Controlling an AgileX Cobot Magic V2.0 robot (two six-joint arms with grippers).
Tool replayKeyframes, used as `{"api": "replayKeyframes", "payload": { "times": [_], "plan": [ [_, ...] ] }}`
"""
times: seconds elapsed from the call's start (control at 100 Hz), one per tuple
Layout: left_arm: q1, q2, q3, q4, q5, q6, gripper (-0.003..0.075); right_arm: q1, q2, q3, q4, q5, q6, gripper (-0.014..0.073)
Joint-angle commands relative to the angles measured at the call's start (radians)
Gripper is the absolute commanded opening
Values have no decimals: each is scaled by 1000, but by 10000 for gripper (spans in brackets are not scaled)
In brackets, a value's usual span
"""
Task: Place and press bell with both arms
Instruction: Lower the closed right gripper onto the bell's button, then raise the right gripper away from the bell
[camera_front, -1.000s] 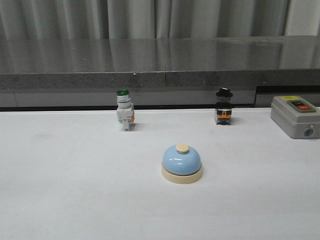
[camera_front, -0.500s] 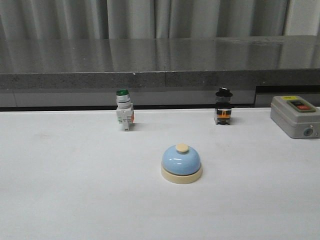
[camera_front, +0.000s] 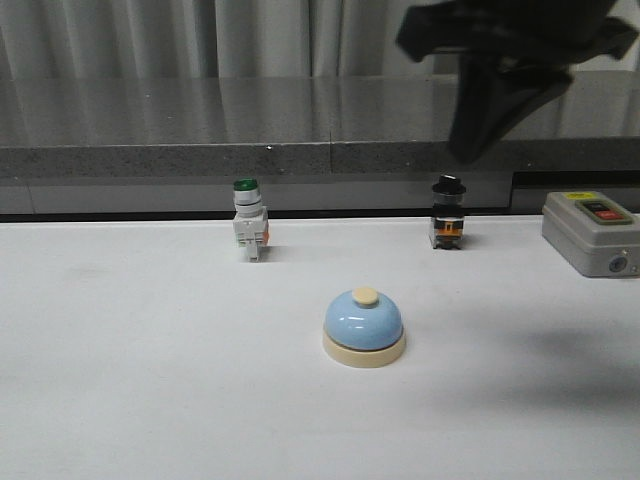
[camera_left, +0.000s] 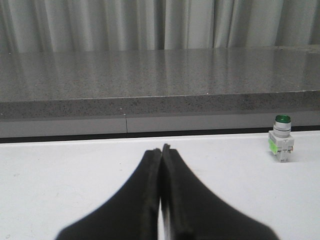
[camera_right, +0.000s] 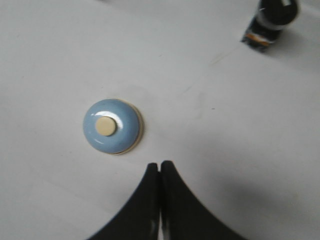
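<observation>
The right gripper (camera_front: 470, 140) has entered high to the right of the bell (camera_front: 364, 327), jaws pressed together; the left gripper's (camera_left: 161, 150) likewise. Glossy blue dome, cream button, untouched.

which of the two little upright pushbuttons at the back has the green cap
The green-capped pushbutton is the white-bodied one on the left in the front view. The other pushbutton, to the right, has a black cap and a dark body.
</observation>
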Motion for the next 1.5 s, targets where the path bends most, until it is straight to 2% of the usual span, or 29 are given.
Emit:
{"api": "replayKeyframes", "payload": {
  "times": [0.0, 0.28, 0.52, 0.76, 0.93, 1.11, 1.49],
  "plan": [
    [4, -30, 41, -6, -78, 0, -20, 37, 55, -106, 29, 23, -3, -60],
    [4, -30, 41, -6, -78, 0, -20, 75, 236, -223, 39, 46, -3, -60],
    [4, -30, 41, -6, -78, 0, -20, 75, 321, -231, 102, 21, -3, -60],
    [4, -30, 41, -6, -78, 0, -20, 75, 379, -231, 107, 33, -7, -60],
    [4, -30, 41, -6, -78, 0, -20, 73, 285, -226, 108, 30, -7, -60],
    [4, -30, 41, -6, -78, 0, -20, 26, 144, -162, 108, 32, -6, -60],
    [4, -30, 41, -6, -78, 0, -20, -227, -219, 143, 108, 17, -6, -60]
  ]
}}
